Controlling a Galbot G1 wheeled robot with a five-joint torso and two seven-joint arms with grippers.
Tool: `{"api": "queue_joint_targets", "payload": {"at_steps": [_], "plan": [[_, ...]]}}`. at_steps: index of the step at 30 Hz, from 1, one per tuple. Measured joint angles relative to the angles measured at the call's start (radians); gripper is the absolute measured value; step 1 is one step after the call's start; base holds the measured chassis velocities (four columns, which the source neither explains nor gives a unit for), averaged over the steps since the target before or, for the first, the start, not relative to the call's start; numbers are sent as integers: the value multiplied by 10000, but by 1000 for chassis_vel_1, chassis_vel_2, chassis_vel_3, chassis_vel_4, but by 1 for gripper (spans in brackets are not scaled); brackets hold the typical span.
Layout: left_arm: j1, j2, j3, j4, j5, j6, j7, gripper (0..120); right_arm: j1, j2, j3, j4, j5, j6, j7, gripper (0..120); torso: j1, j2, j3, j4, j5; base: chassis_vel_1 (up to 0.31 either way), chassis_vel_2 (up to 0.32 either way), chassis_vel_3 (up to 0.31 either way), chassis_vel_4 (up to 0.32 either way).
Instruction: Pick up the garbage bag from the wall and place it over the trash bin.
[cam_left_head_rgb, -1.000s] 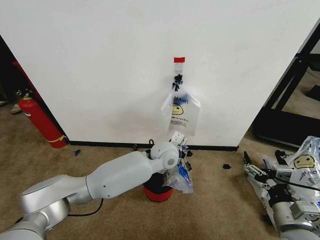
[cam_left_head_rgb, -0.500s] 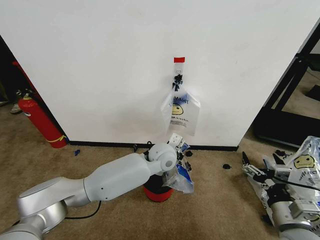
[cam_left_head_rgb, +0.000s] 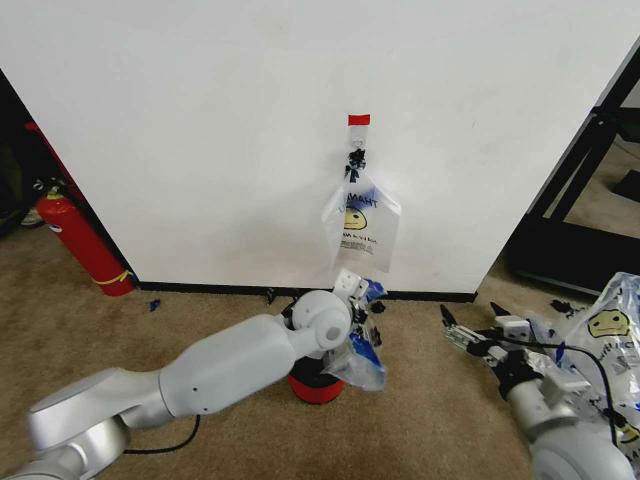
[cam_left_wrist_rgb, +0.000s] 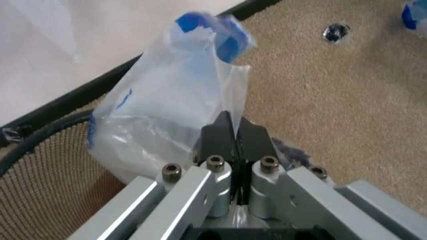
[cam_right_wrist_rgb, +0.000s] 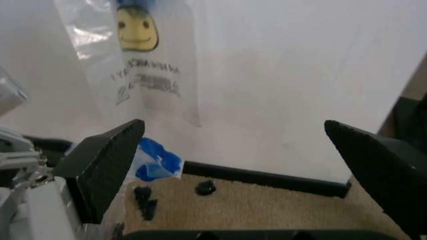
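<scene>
Garbage bag (cam_left_wrist_rgb: 167, 120), crinkled, translucent, blue-printed

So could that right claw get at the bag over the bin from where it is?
Probably yes. The right claw is open, low over bare carpet beside the trash bin, with nothing between. The garbage bag hangs on that side, though the left claw is clamped on it.

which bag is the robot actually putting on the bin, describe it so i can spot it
At the foot of the white wall stands a black mesh trash bin. The garbage bag is the crumpled one at its rim, pinched in the left gripper, unlike the flat bag hanging from the hook.
</scene>
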Motion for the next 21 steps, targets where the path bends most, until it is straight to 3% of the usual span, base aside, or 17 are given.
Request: {"api": "queue_joint_targets", "payload": {"at_steps": [10, 16, 21], "plan": [[-355, -161, 175, 275, 12, 0, 48, 0, 1167, -668, -1540, -982, 405, -95, -851, 100, 0, 0, 0, -3, -1, 0, 0, 0, 0], [-417, -286, 181, 340, 10, 0, -2, 0, 2282, -235, -3281, -1771, 277, -336, -960, 100, 0, 0, 1, 0, -3, 0, 0, 0, 0], [-361, -192, 181, 271, 2, 1, -4, 0, 2776, 34, -3743, -2256, 41, -369, -894, 100, 0, 0, 0, 1, -3, 0, 0, 0, 0]]}}
